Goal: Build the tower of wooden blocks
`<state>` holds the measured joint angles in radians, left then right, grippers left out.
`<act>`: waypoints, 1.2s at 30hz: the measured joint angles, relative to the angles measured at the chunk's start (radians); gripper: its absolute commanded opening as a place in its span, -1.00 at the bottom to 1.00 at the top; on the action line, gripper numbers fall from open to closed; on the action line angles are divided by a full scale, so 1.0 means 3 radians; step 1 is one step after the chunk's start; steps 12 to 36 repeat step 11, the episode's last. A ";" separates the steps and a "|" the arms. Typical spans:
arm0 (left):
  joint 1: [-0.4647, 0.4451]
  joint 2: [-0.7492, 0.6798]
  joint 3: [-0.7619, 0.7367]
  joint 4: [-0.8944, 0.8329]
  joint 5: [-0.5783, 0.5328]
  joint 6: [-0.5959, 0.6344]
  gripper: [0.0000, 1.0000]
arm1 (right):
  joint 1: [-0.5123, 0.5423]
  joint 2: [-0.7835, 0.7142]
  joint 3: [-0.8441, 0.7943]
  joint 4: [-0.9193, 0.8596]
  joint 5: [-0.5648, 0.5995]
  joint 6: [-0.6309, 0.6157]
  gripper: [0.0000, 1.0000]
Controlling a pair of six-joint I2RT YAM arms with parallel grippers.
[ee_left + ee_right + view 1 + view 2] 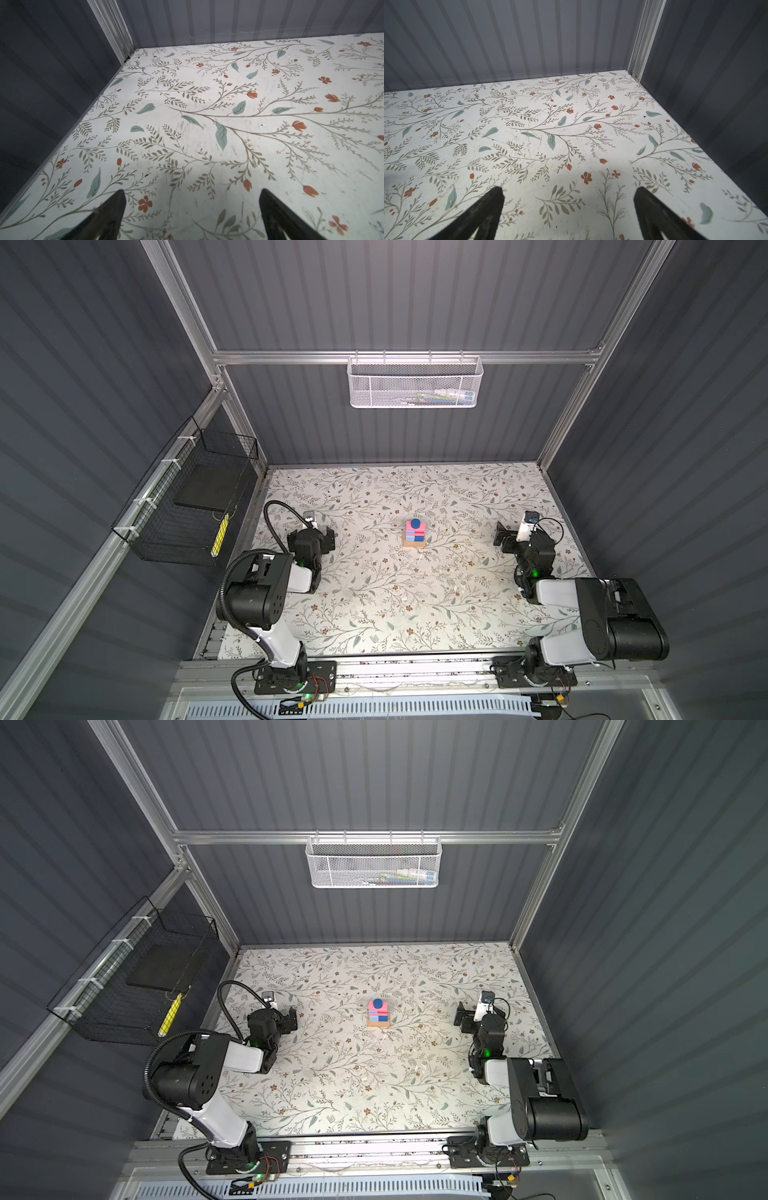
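Tower (415, 533) stands upright at middle of table (374, 605): tan base, blue blocks, pink oblongs, dark blue disc (415, 524) topmost. Left gripper (192, 193) and right gripper (569, 190): jaws apart, empty, each well apart from tower. White mesh basket (414, 383) on back rail: contents indistinct. Black wire basket (187, 506) on left wall: dark flat slab (203, 487), yellow strip (220, 535).

In a top view we see the tower (378, 1014) standing near the middle of the floral table (332, 1094), tan base (378, 1025) lowest, dark blue disc (377, 1003) topmost. At its nine o'clock the left gripper (292, 1021) rests well apart, and at three o'clock the right gripper (461, 1017), both empty with jaws parted. A white mesh basket (372, 863) hangs at twelve o'clock.
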<state>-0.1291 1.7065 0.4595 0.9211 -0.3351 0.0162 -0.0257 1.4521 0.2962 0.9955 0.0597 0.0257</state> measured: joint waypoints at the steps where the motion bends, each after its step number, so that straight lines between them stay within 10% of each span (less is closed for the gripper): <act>1: 0.0000 0.0000 0.0000 0.0000 0.0000 0.0000 0.99 | 0.0000 0.0000 0.0000 -0.0001 0.0000 0.0000 0.99; 36: 0.0000 0.0000 0.0000 0.0000 0.0000 0.0000 0.99 | -0.0004 0.0000 0.0027 -0.0008 -0.0001 0.0001 0.98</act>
